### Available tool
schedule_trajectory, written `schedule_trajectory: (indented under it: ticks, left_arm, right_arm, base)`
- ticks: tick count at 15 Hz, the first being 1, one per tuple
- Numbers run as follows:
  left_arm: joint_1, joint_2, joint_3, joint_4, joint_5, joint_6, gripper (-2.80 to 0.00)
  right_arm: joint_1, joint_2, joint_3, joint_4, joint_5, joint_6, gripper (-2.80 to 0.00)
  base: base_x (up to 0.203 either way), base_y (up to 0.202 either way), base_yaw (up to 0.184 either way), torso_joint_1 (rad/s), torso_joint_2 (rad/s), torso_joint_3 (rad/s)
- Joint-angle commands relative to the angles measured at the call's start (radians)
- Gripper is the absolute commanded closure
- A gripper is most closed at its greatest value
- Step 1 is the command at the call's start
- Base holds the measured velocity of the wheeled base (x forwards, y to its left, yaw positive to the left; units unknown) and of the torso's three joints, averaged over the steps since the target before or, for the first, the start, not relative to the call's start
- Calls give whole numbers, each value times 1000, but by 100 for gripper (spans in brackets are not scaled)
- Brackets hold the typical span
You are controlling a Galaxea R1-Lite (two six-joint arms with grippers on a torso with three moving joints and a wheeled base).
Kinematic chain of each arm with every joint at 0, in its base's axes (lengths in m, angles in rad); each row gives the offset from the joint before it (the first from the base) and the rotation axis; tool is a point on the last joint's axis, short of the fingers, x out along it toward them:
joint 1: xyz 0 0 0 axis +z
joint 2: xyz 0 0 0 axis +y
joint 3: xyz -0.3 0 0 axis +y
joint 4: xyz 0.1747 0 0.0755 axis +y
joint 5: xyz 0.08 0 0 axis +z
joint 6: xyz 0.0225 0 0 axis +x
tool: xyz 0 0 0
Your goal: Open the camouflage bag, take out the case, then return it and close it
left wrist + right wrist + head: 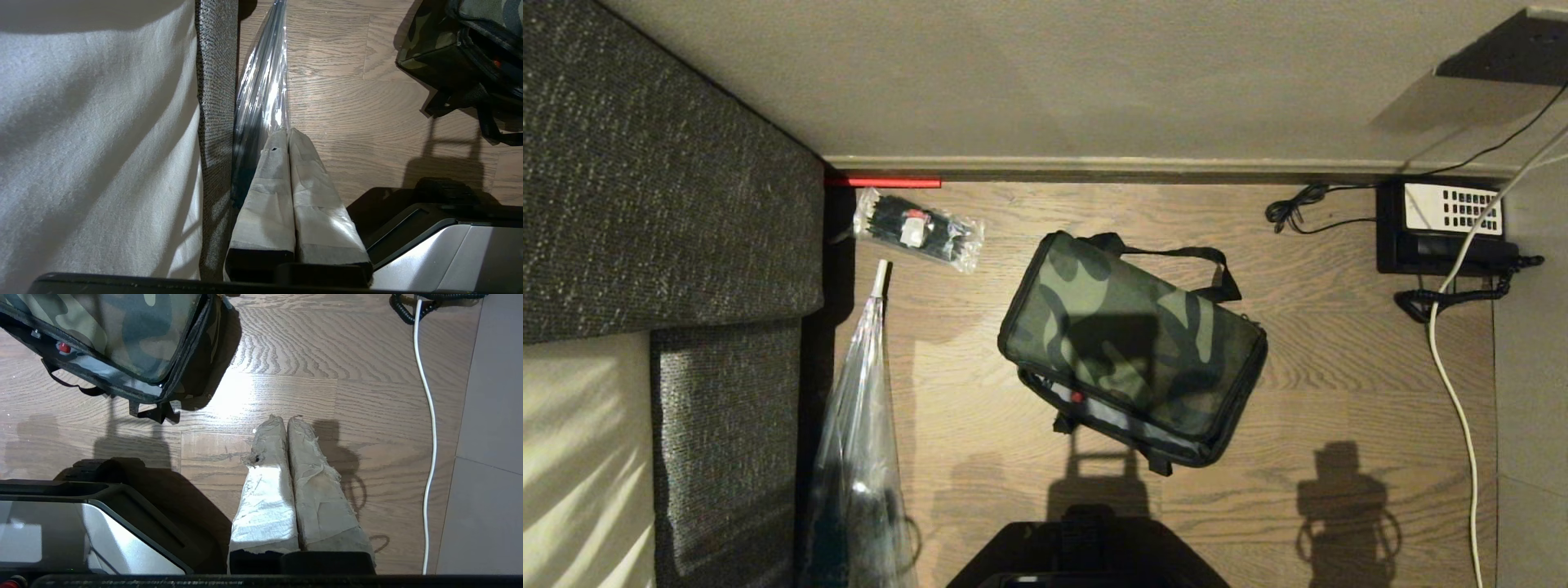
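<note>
On wooden floor (1339,392), unlabelled camouflage bag (1131,343)

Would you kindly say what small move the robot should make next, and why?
Probably bring the right end effector up toward the bag and finish the zip. Both end effectors hang shut over bare floor, the left end effector by the umbrella, yet the bag's near edge gapes, showing silvery lining and a red button.

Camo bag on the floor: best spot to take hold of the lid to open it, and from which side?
Probably the lid's front edge, coming from the robot's side. The camouflage bag lies lid up, and that near edge already gapes, showing silvery lining and a red button, so a fingertip could likely slip under the black piping. The strap lies along the far edge by the wall.
</note>
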Motion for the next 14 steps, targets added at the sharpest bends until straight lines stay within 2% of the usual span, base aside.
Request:
schedule_trajectory:
  ticks: [1,11,14]
  left_arm:
    - [0,0,0,1,0,0,0]
    - [0,0,-1,3,2,-1,0]
    - [0,0,2,-3,2,-18,0]
  right_arm:
    - [0,2,0,0,1,0,0]
    - [0,2,0,0,1,-1,0]
    - [0,2,0,0,1,1,0]
  base:
    - [0,0,0,0,0,0]
    - [0,0,0,0,0,0]
    - [0,0,0,6,1,140]
